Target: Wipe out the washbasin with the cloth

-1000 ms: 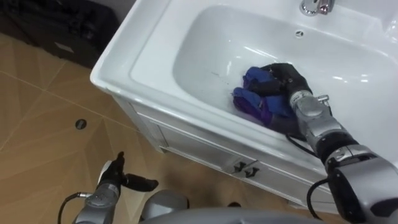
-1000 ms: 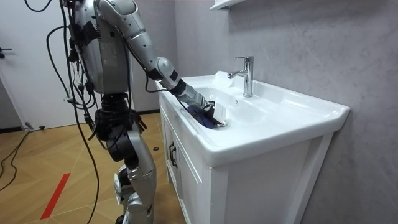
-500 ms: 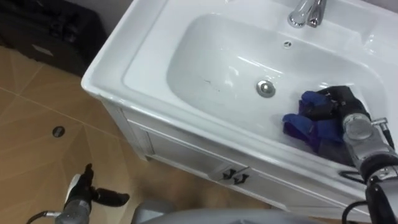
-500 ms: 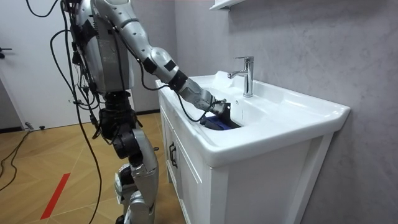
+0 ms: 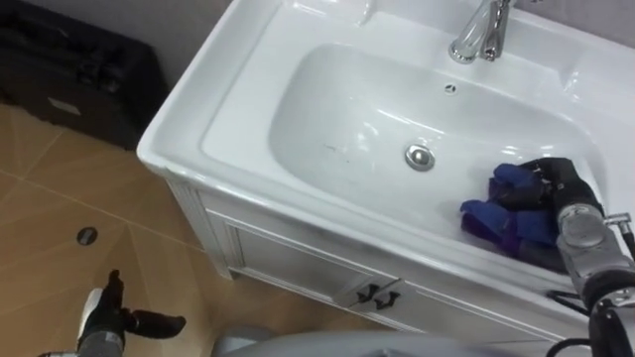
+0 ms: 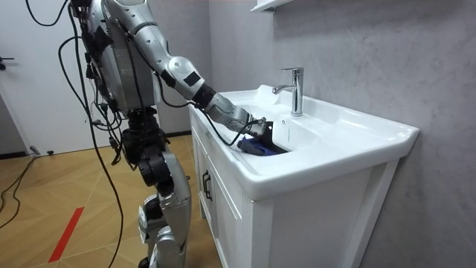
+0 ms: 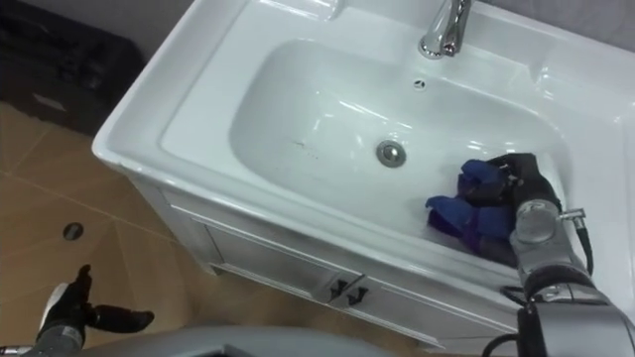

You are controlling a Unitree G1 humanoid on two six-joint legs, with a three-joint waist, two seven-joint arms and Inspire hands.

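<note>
The white basin (image 5: pixel 327 94) is set in a vanity top, with a chrome drain (image 5: pixel 420 156) in the middle of the bowl. A blue cloth (image 5: pixel 504 216) lies bunched against the bowl's right front slope, right of the drain. My right hand (image 5: pixel 559 190) rests on top of it with dark fingers curled into the folds, pressing the cloth to the porcelain. In the room view I stand at the cabinet's front corner with my right arm reaching into the bowl, hand (image 6: pixel 251 126) on the cloth (image 6: pixel 260 146). My left hand (image 5: pixel 103 315) hangs low over the floor, fingers relaxed and holding nothing.
A chrome tap (image 5: pixel 478 32) stands at the bowl's back rim, with an overflow hole (image 5: pixel 450 88) below it. Cabinet door handles (image 5: pixel 377 294) sit under the front edge. A black case (image 5: pixel 69 61) lies on the wooden floor at the left.
My right hand has slid the blue cloth from over the drain to the bowl's right side, uncovering the drain. Since half a second ago it has hardly moved. The camera has shifted.
</note>
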